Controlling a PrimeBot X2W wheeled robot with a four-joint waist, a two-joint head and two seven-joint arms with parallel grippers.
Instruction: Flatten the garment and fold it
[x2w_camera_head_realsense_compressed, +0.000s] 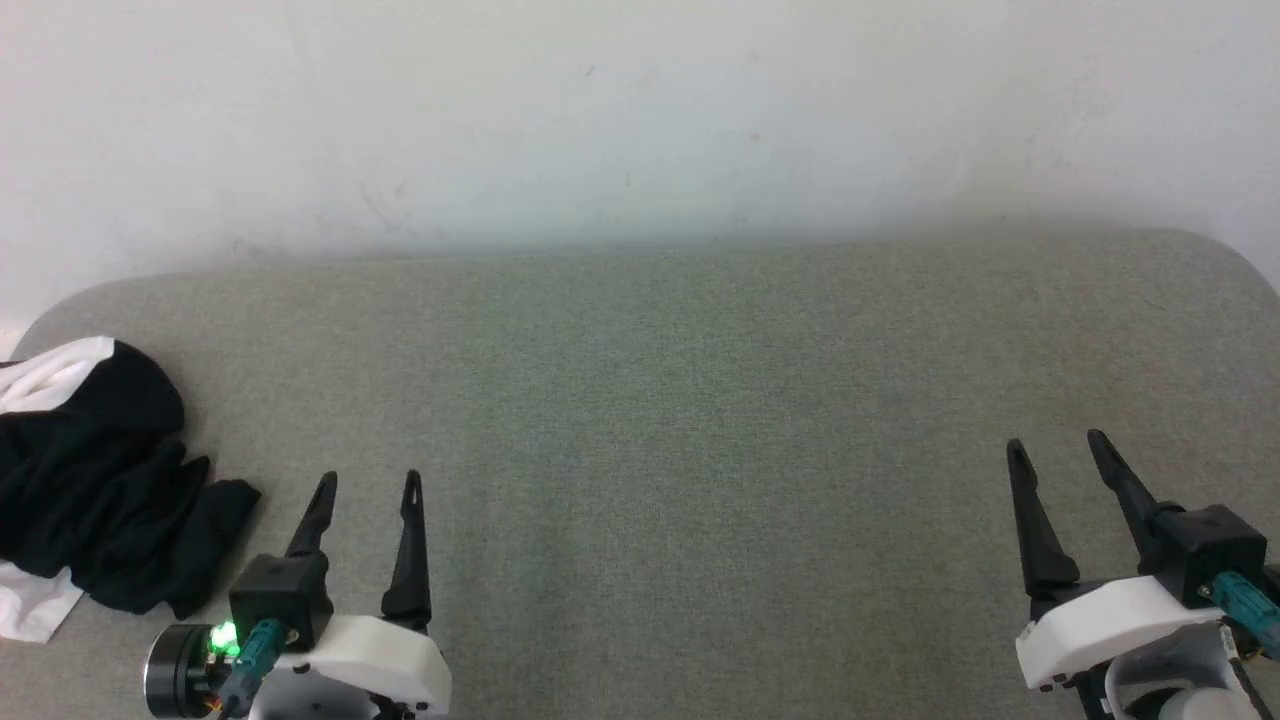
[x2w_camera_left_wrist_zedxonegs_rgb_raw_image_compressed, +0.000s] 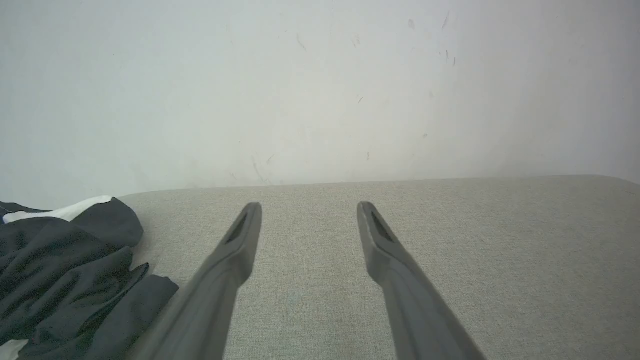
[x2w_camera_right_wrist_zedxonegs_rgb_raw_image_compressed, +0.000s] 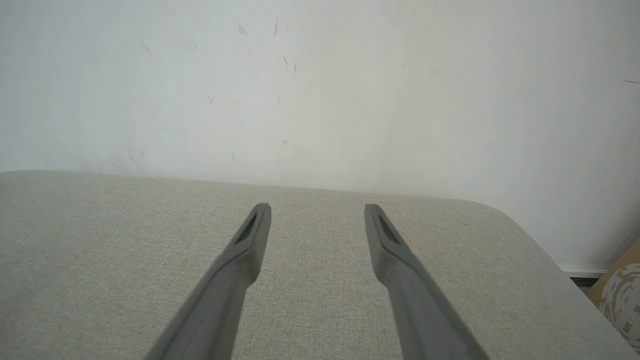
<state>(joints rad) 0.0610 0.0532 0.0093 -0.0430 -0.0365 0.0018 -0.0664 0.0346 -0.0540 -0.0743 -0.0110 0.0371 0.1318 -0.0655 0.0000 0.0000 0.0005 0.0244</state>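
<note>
Nearest: left gripper (x2w_camera_head_realsense_compressed: 370, 478) and right gripper (x2w_camera_head_realsense_compressed: 1055, 440), both spread, empty, over grey surface (x2w_camera_head_realsense_compressed: 700, 400). Bunched garment (x2w_camera_head_realsense_compressed: 100, 480) sits at the surface's left edge, beside left gripper. Risk: pinching several layers keeps it crumpled; pulling could drag it off.

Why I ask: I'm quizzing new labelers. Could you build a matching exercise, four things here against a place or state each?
Things
1. garment
2. left gripper
3. right gripper
4. wall

Descriptions
A. jaws apart, lower right of the head view
B. pale, rising behind the grey surface
C. crumpled heap at the surface's left end
D. jaws apart, just right of the heap

Pairs: 1-C, 2-D, 3-A, 4-B
</note>
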